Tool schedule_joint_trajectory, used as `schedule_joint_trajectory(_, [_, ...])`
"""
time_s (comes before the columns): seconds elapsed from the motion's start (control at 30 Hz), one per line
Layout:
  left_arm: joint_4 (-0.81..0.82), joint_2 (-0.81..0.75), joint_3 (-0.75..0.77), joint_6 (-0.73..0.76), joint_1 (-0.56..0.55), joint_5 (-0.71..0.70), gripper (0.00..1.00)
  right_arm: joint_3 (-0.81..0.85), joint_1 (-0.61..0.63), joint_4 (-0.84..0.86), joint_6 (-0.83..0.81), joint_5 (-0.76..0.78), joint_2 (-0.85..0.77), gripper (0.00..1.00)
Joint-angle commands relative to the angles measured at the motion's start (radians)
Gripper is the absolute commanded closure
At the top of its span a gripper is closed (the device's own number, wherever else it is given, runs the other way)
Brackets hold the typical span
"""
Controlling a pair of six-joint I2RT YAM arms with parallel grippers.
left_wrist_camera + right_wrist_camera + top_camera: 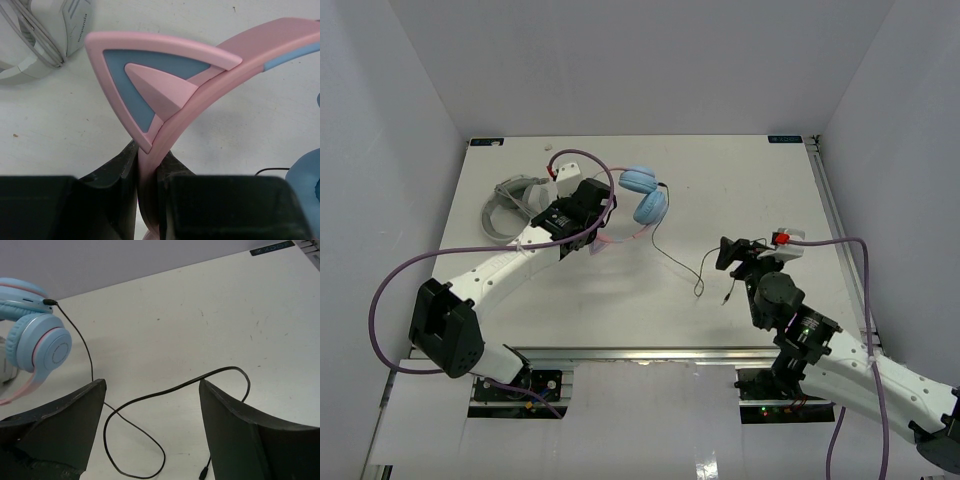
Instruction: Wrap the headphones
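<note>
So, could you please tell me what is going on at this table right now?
Two robot arms are working on a pair of cat-ear headphones. The left gripper is shut on the pink headband, just below one pointed ear. The right gripper is open above the black cable, which is loose and unwound, its free end still in the air. A grey-white band lies beside the left gripper.

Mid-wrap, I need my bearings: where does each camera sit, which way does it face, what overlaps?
Top external: above and behind, looking down at the table; left arm and right arm show.
Left wrist: looks along left fingers shut on the headband.
Right wrist: looks between open right fingers across the table at cable and headphones.
Shared: top and right wrist show cable and headphones.
</note>
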Motion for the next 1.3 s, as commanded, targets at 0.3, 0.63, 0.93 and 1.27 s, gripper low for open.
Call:
schedule_joint_trajectory(0.3, [-0.011,-0.069,0.117,0.050,0.003,-0.068,1.00,0.313,-0.002,-0.362,0.060,-0.143,0.094,0.11])
schedule_joint_trajectory(0.63, [-0.066,-0.186,0.149,0.210,0.003,0.281,1.00,0.241,-0.037,-0.049,-0.398,-0.659,0.128,0.14])
schedule_joint_trajectory(0.93, [-0.185,-0.323,0.239,0.208,0.003,0.380,1.00,0.054,-0.052,0.194,-0.558,-0.888,-0.019,0.14])
schedule_joint_trajectory(1.27, [-0.136,-0.360,0.242,0.203,0.003,0.618,1.00,-0.007,-0.054,0.398,-0.655,-1.024,0.004,0.15])
